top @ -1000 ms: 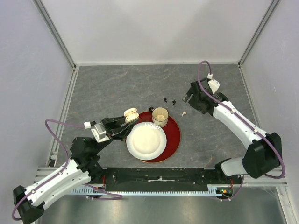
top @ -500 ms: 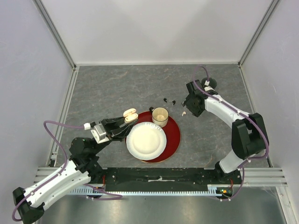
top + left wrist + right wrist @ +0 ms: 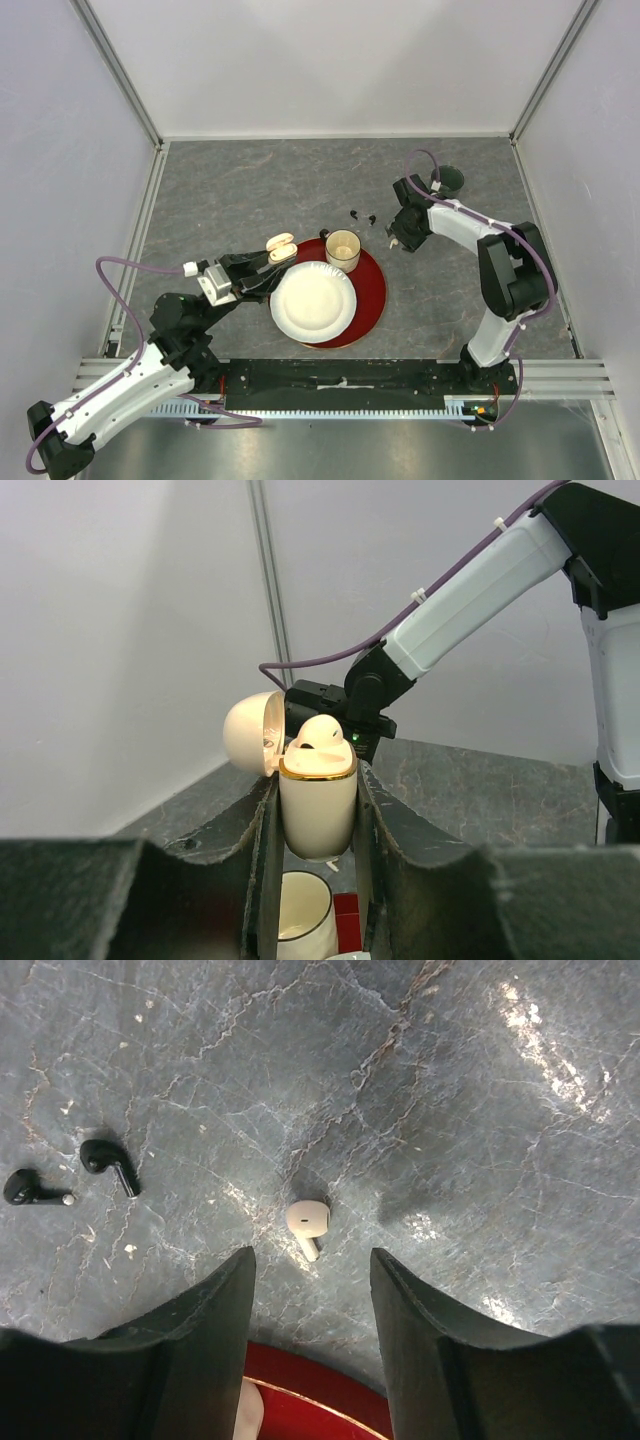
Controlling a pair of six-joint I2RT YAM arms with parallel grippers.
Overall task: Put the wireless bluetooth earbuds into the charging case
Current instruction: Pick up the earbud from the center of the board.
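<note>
Looks about a quarter done — left jaws clamp the open charging case (image 3: 318, 802) with one white earbud (image 3: 318, 732) seated, right jaws hang spread over the other white earbud (image 3: 307, 1222) on the tabletop (image 3: 450, 1080), black earbuds (image 3: 105, 1158) lying near it.

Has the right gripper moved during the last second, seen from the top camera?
Yes. The right gripper shifted toward the cream mug, lower left in the view, and is now above the white earbud.
</note>
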